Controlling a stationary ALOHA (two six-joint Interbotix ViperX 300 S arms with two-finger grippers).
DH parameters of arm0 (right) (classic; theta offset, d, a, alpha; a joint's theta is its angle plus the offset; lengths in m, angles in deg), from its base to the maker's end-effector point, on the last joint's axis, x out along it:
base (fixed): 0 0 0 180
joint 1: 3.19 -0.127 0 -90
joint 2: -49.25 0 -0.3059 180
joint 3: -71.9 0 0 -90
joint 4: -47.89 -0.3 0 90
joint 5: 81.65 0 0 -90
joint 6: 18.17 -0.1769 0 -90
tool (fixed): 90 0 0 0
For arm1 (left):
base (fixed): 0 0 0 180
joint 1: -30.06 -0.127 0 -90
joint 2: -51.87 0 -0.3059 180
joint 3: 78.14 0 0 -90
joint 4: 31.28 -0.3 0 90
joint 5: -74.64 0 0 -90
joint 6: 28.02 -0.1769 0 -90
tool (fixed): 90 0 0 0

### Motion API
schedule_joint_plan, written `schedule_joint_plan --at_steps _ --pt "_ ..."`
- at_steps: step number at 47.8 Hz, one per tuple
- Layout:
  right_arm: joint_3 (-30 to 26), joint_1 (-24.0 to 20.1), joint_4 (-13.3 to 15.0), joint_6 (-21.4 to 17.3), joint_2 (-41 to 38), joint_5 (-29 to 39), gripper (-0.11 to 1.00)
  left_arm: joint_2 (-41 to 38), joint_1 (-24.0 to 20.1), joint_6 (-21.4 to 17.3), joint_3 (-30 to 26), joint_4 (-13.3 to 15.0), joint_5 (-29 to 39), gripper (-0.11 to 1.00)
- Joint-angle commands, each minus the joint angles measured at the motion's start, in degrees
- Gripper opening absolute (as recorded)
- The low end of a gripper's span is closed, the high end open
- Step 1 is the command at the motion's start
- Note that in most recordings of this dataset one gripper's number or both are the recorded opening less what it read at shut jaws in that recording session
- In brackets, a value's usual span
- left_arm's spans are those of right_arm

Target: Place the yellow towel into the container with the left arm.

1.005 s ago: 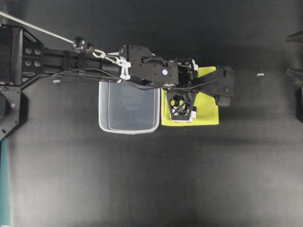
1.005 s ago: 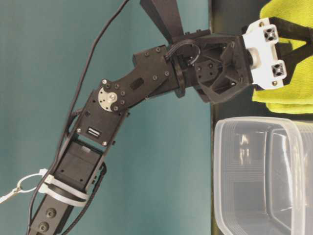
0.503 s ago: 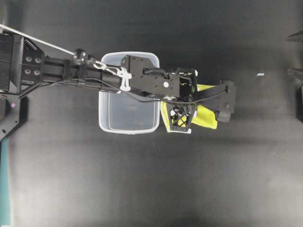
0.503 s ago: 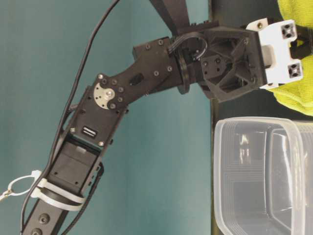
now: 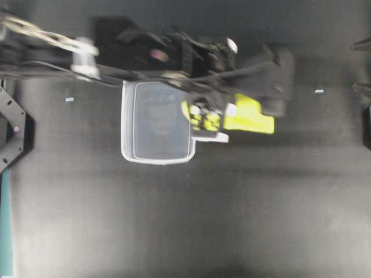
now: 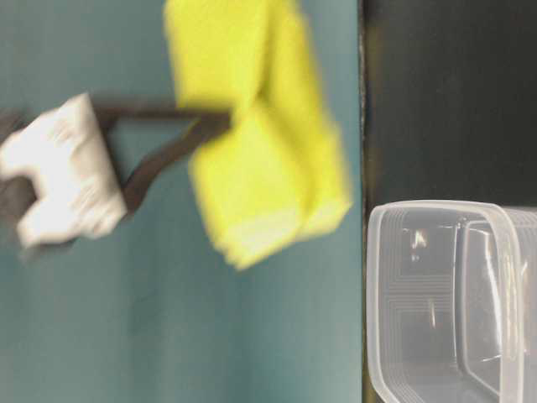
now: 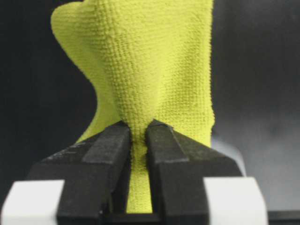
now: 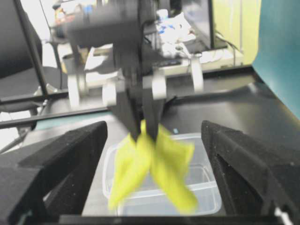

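My left gripper is shut on a pinched fold of the yellow towel. The towel hangs in the air, well above the table, in the table-level view. Overhead, the blurred left gripper holds the towel over the right rim of the clear container. The right wrist view shows the towel dangling in two flaps from the left gripper above the container. The container stands empty. My right gripper is wide open and empty, at the right edge overhead.
Black table top all around. Small white tape marks lie left of the container and at the far right. A teal backdrop stands behind the table. The left arm stretches in from the left.
The left gripper has lifted the towel off the table and swung it up and left toward the container. The towel now hangs folded from the jaws. The container has not moved.
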Motion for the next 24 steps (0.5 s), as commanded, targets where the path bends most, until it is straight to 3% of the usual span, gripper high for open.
schedule_joint_plan --at_steps 1,13,24 --pt "-0.79 0.0 -0.18 0.0 -0.35 -1.05 0.78 6.68 -1.14 0.0 4.31 -0.18 2.46 0.07" --pt "-0.79 0.0 -0.18 0.0 -0.35 -1.49 0.78 16.52 -1.32 0.7 20.83 -0.18 -2.29 0.07" --pt "-0.7 0.0 -0.18 -0.09 -0.44 -1.49 0.78 17.4 -1.14 0.44 25.84 -0.18 -7.82 0.07"
